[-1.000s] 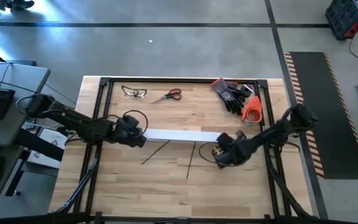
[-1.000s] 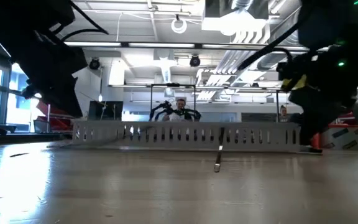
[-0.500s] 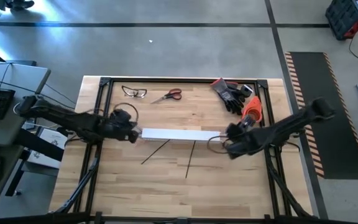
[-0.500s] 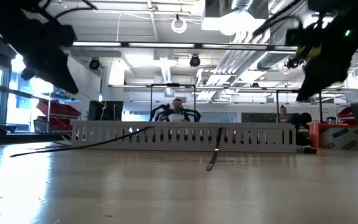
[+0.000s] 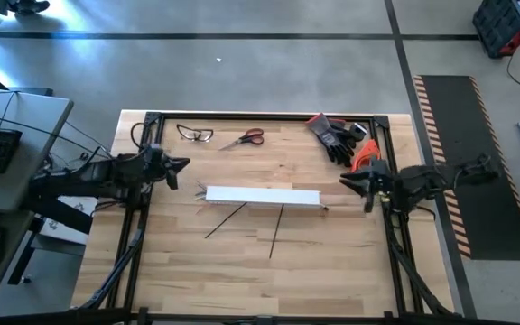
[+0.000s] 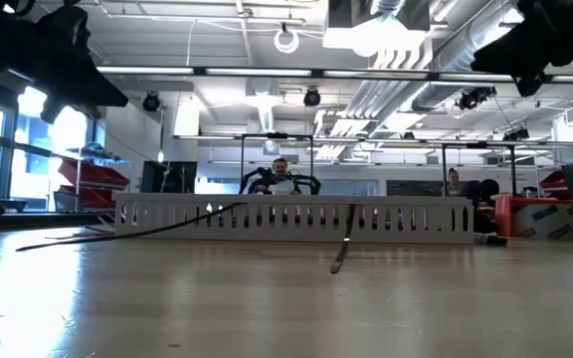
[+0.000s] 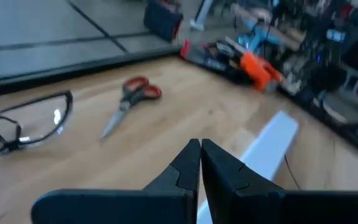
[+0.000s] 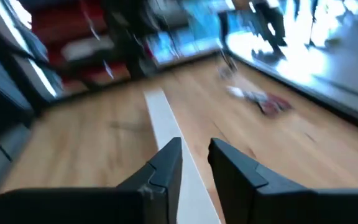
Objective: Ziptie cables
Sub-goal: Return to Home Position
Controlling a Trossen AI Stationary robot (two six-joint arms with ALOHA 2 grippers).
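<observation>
Raised at opposite sides of the table [image 5: 332, 271], pointing inward — left gripper [image 5: 181, 164] pinched closed, right gripper [image 5: 346, 181] narrowly parted, both empty. Two zipties [image 5: 276, 231] stick out from the side of the duct [image 5: 262, 196]: one square to it, one slanting.

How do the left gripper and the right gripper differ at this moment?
The left gripper has its jaws shut together; the right gripper has its jaws slightly apart. The left gripper hangs beyond the left end of the duct; the right gripper hangs beyond its right end. Both hold nothing, and both point toward the duct.
</observation>
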